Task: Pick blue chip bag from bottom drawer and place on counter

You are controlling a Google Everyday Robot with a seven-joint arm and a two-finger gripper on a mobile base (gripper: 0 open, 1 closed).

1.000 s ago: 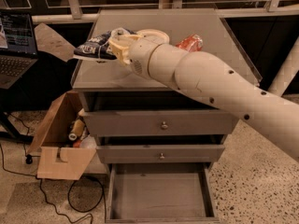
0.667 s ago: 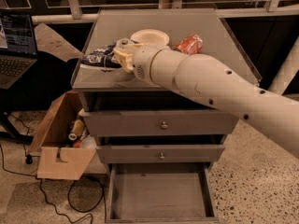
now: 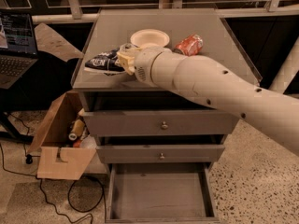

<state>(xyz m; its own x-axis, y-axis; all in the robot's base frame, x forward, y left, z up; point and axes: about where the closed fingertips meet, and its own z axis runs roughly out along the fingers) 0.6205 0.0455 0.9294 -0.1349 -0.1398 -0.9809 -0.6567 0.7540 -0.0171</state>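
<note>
The blue chip bag [image 3: 102,62] lies crumpled on the front left part of the counter [image 3: 159,20]. My gripper [image 3: 122,59] is at the bag's right end, low over the counter, shut on the bag. My thick cream arm reaches in from the right across the counter's front edge. The bottom drawer [image 3: 161,190] stands pulled open below, showing only its bare grey floor.
A cream paper bowl [image 3: 149,37] and an orange-red soda can [image 3: 189,45] sit on the counter behind my gripper. The two upper drawers are closed. An open cardboard box [image 3: 60,143] with items stands on the floor at left, cables beside it. A laptop [image 3: 16,41] is at far left.
My gripper has carried the bag down at the counter's front left. The bag hung above the counter before and now rests on it.
</note>
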